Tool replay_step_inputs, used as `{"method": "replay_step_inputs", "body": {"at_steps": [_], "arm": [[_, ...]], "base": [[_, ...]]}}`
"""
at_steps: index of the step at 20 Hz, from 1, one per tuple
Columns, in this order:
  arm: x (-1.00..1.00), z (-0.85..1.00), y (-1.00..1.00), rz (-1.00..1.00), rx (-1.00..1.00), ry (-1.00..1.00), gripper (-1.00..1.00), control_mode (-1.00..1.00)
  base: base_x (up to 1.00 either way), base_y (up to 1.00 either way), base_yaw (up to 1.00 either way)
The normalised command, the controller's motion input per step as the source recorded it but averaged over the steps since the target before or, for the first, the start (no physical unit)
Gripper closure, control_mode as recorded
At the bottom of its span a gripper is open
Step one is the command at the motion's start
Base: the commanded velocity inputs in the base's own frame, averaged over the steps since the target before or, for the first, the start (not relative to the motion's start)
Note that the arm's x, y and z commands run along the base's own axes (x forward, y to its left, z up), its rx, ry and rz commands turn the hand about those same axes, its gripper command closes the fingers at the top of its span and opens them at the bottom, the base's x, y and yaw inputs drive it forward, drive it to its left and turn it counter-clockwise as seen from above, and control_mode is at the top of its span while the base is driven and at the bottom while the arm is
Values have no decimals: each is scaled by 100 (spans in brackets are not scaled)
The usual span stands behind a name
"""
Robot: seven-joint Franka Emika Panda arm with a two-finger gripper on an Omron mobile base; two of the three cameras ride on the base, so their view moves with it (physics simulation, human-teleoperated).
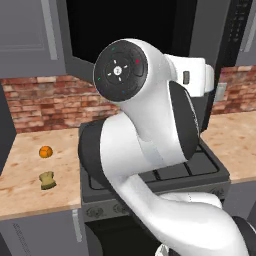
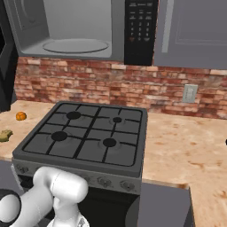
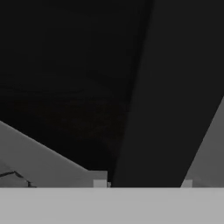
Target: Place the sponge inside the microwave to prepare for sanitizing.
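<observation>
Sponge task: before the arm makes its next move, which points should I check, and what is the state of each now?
1. Microwave door open, interior visible: ok.
2. Turntable plate bare, room for the sponge: ok.
3. Sponge lying free on the counter left of the stove: ok.
4. Orange ball apart from the sponge, not touching it: ok.
5. Sponge in the gripper: not ok, it is not yet picked up.
6. Gripper open for grasping: not ok, it is shut.
</observation>
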Motion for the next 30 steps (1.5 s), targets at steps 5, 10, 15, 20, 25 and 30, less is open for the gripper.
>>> {"method": "replay_step_inputs", "body": {"at_steps": [5, 10, 15, 20, 25, 30], "arm": [[0, -21, 79, -8, 0, 7, 100, -100], [0, -20, 61, -17, 0, -1, 100, -100], [0, -29, 64, -23, 0, -6, 100, -100], [0, -19, 45, -18, 0, -9, -100, -100], [0, 0, 0, -6, 0, -3, -100, -100], [-2, -7, -5, -3, 0, -1, -100, -100]], "base": [[0, 0, 0], [0, 0, 0], [0, 0, 0], [0, 0, 0], [0, 0, 0], [0, 0, 0]]}}
